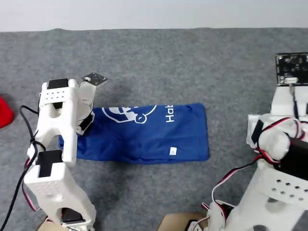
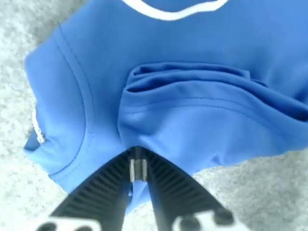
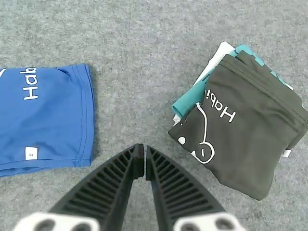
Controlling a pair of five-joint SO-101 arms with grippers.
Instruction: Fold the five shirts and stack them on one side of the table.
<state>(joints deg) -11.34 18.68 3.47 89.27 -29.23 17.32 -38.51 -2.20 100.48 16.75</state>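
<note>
**A:** What lies on the grey counter (image 1: 192, 62)?

**B:** Biggest is the blue shirt (image 1: 144, 134). It is folded into a long band across the middle, print upward, collar end toward the left edge.

**A:** Any other folded ones?

**B:** A stack, well apart from the blue shirt's hem end. A dark shirt (image 3: 245, 130) is on top, with a teal shirt (image 3: 186, 105) and something white (image 3: 220, 52) peeking from under it. A red cloth (image 1: 5, 111) sits at the left edge.

**A:** And the jaws?

**B:** The left jaws are closed, just over the blue shirt at its collar end. The right jaws are closed on nothing, above bare counter between the blue shirt and the stack.
</note>
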